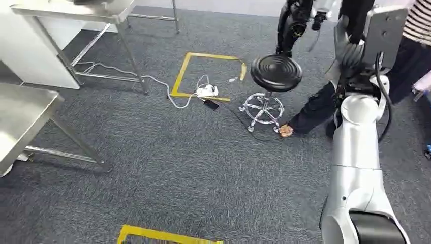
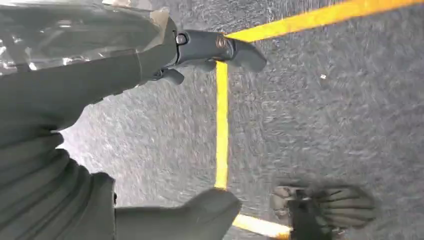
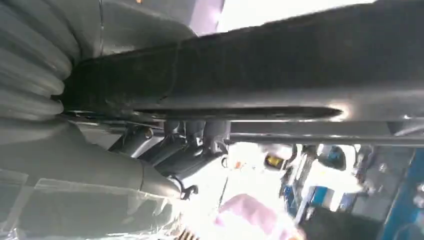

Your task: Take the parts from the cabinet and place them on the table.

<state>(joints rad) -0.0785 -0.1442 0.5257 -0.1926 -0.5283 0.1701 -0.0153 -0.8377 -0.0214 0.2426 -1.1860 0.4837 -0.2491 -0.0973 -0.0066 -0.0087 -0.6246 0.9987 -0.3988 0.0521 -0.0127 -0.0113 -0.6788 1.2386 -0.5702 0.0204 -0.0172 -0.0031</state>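
Grey carpet [image 1: 167,168] holds a black stool [image 1: 274,73]; right hand [image 3: 150,165] fingers grip a dark flat part [image 3: 280,75]; left hand [image 2: 150,100] fingers spread, empty.

Floor [image 1: 178,168]: grey carpet, rough, matt pile. Yellow tape [image 1: 203,56] on it, smooth, slight sheen. Table [image 1: 20,117]: brushed metal top, dull shine, thin metal legs. Stool [image 1: 276,72]: black glossy seat, chromed base. Right arm [image 1: 356,147]: smooth silver shell, satin. Left hand [image 2: 100,100]: grey matt ribbed cover.

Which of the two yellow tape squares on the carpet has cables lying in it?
The farther yellow square, beside the black stool: a white power strip lies on its near edge. The near square shows none.
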